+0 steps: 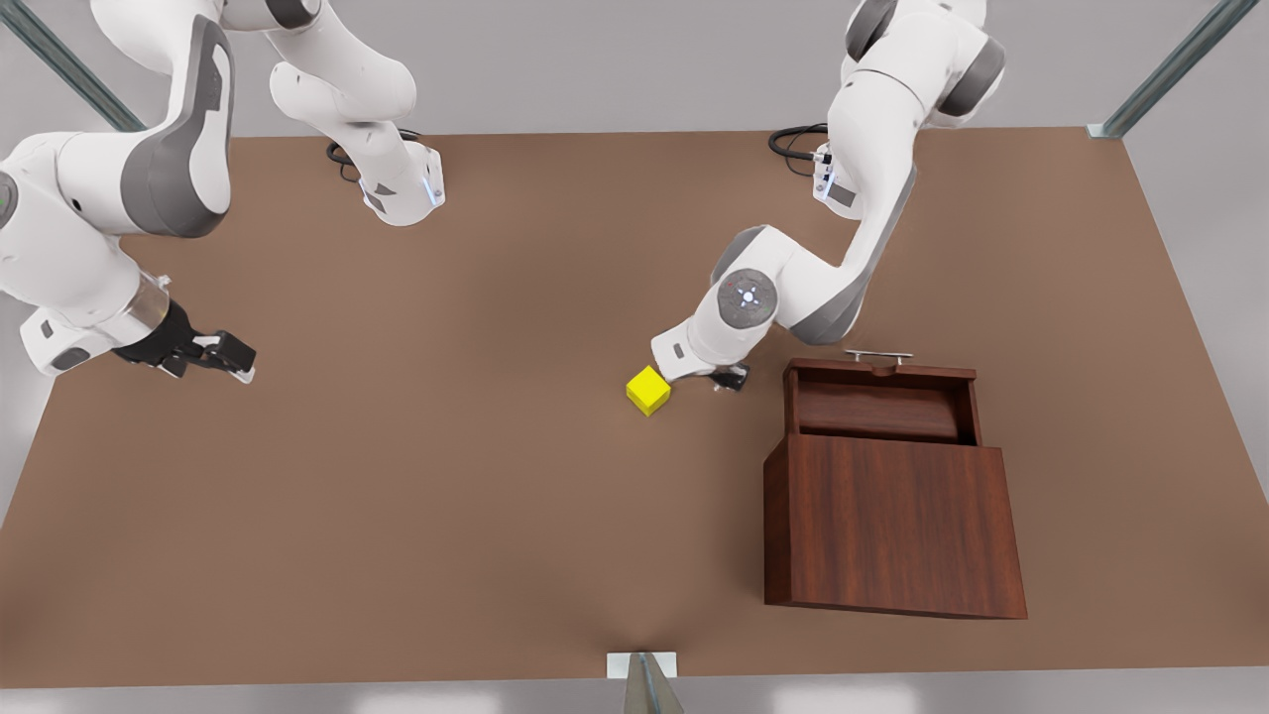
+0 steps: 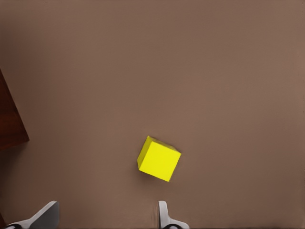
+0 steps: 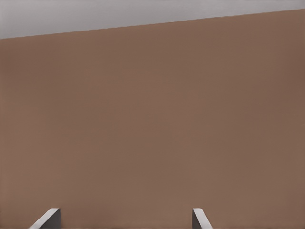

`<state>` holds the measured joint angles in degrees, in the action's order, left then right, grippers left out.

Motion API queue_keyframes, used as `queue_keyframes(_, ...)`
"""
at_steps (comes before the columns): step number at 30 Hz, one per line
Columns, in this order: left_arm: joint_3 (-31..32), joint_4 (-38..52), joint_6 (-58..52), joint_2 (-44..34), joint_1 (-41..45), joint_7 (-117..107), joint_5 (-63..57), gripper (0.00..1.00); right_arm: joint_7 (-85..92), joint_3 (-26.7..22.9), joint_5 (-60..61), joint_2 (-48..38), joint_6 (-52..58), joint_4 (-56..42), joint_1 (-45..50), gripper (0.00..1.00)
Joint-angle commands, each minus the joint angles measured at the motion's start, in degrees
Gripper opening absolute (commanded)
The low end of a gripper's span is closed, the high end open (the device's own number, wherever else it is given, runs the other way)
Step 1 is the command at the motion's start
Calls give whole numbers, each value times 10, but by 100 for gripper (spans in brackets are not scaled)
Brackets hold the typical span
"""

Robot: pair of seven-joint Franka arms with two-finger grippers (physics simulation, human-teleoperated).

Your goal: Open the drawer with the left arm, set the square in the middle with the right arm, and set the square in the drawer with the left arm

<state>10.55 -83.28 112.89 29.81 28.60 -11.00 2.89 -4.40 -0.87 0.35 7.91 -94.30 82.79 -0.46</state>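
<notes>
Even, soft overhead light; faint shadows; crisp, glare-free renders.

Yellow square [image 1: 647,390] on table, drawer [image 1: 878,397] open, left gripper [image 1: 727,378] beside square

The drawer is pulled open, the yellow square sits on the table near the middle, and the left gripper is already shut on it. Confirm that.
One thing is wrong: the left gripper is not shut on the square. The left wrist view shows its fingers spread, with the cube lying free on the table ahead of them. The drawer is indeed open in the front view. The right gripper waits at the front view's left.
</notes>
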Motion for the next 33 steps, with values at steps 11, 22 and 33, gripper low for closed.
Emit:
queue_keyframes(11,2,-3,88,94,66,23,-138,100,0,2,3,7,-19,0,-4,100)
queue_keyframes(22,0,-5,102,140,94,38,-164,100,-6,2,4,7,-19,-12,-11,100)
queue_keyframes(33,-1,-22,131,174,94,39,-168,100,-5,1,9,8,-19,-12,-12,100)
